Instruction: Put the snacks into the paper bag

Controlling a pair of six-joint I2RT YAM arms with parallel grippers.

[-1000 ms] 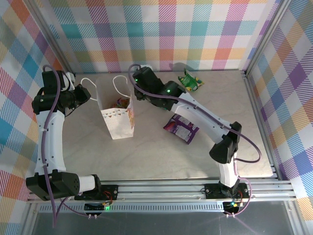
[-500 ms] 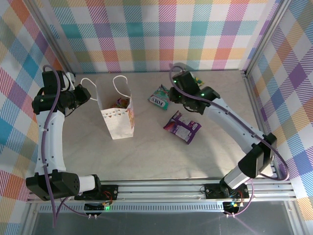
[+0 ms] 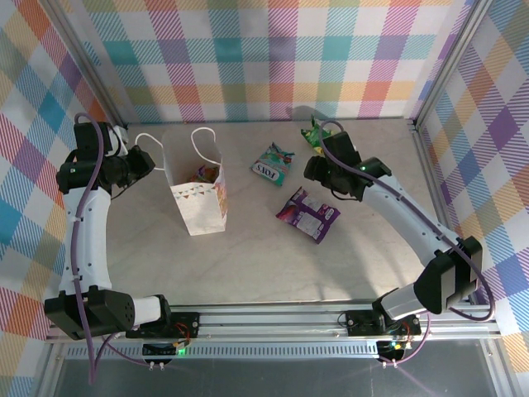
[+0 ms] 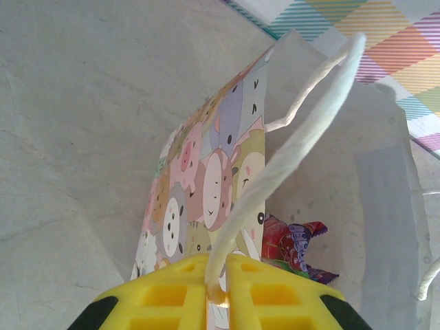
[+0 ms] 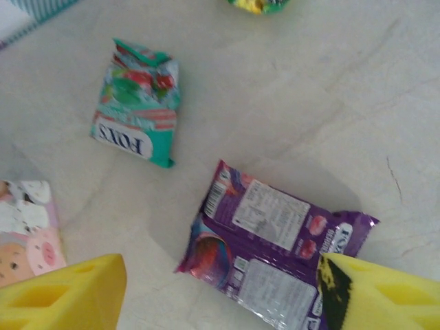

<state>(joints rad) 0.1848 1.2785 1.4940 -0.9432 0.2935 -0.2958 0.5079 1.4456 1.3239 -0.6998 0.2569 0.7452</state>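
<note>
Snacks (image 4: 292, 247) lie inside the paper bag (image 3: 198, 194), its cord (image 4: 275, 172) pinched by the left gripper (image 4: 217, 265); teal packet (image 3: 270, 164), purple packet (image 3: 307, 213) and green packet (image 3: 314, 132) lie outside, right of centre, with the right gripper (image 5: 220, 289) gaping empty.

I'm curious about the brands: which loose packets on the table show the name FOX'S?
The teal packet and the purple packet, which also shows white label panels; the green one is mostly hidden.

open-topped paper bag (image 3: 200, 208), snacks (image 3: 307, 212) well apart
</note>
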